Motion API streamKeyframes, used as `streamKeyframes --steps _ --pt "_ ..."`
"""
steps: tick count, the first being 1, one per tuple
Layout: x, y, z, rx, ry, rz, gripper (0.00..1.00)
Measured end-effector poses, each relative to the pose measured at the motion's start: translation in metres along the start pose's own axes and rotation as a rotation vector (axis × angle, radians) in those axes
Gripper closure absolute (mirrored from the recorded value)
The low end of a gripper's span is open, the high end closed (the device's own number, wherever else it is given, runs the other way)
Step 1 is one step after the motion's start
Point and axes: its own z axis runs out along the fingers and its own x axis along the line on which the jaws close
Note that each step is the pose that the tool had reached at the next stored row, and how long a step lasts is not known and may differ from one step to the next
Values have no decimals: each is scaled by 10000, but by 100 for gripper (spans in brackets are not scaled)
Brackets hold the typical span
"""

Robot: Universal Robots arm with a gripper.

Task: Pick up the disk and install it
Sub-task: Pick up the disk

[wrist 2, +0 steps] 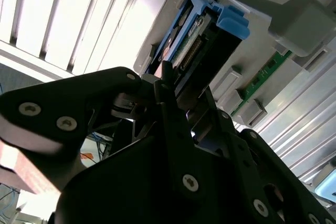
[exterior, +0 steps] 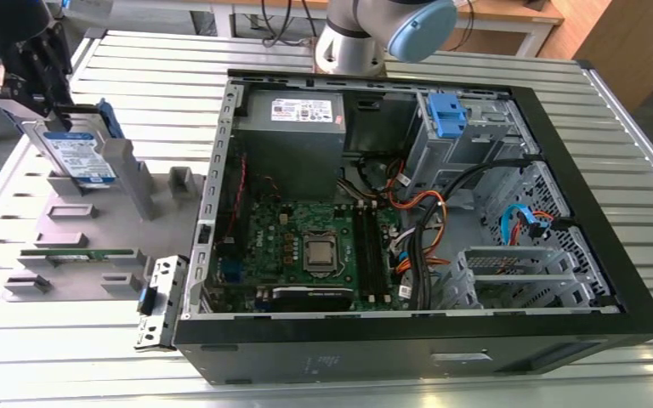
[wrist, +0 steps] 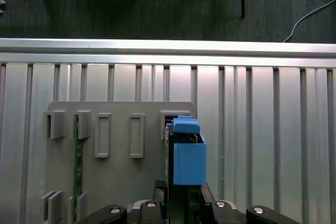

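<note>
Disk [exterior: 82,160] stood upright on edge at grey fixture [exterior: 111,229] on worktop [exterior: 54,374], beside open computer case [exterior: 417,336]. Hand [exterior: 60,123] was clamped on disk's upper end. Judged rigid, fairly heavy, shock-sensitive. Flat metal faces looked like safest hold, not blue handle [wrist: 186,126].

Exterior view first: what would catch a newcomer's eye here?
The open computer case dominates the middle, its motherboard exposed. At the exterior view's left, the gripper is at the top of the disk, which stands upright at a grey holder tray.
</note>
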Motion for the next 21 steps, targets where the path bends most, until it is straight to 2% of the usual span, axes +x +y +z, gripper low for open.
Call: streamKeyframes --steps 6,21 --pt "-1 3 -76 0 0 0 65" --pt "-1 4 -91 -5 3 0 65"
